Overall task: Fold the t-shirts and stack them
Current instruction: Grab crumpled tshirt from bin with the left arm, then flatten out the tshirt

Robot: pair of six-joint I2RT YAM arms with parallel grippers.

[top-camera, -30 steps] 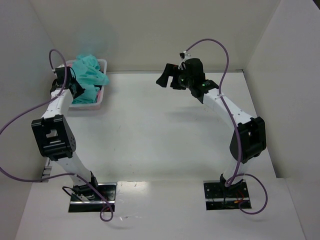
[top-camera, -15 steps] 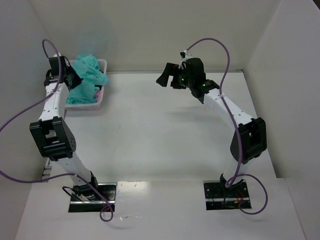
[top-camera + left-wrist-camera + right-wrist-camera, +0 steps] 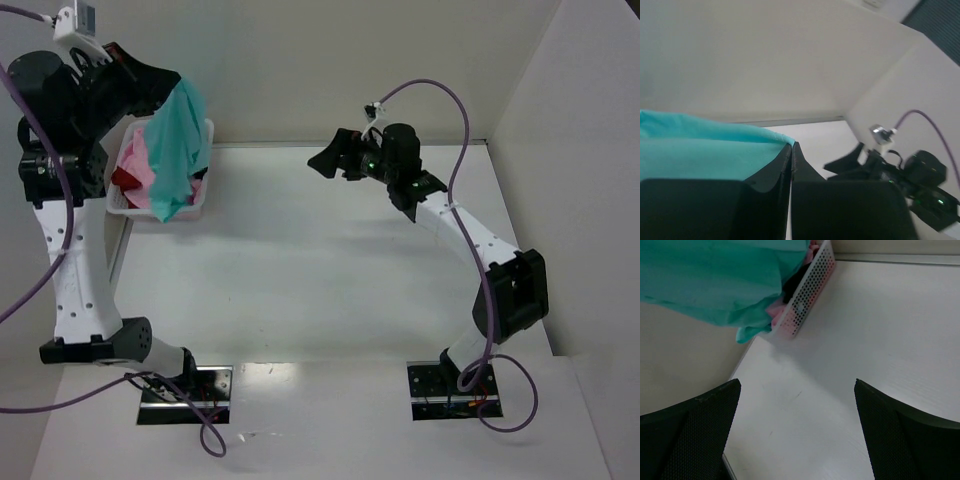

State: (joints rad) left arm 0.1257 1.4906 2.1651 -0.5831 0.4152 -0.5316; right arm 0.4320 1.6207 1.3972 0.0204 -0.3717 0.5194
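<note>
1. Left gripper [image 3: 791, 146] is pressed together on a fold of the teal t-shirt [image 3: 176, 140]. Half a second ago it sat low at the basket [image 3: 207, 190]; now it is raised high in the upper left of the top view, so the shirt hangs out long.
2. I read that as the pick nearly done: only the shirt's lower end hangs over the basket's front rim, and no folding has begun.
3. From the arm bases up through the middle, the desk [image 3: 320, 270] is bare white, which gives me room to lay the shirt flat.
4. At upper centre my right gripper [image 3: 327, 160] hovers, spread and holding nothing, its pose barely changed.
5. Farthest, the pink t-shirt [image 3: 136, 158] and dark red t-shirt [image 3: 120, 180] lie in the basket, tight in the corner of side wall [image 3: 25, 365] and back wall [image 3: 300, 70]. Swing room there looks slim.
</note>
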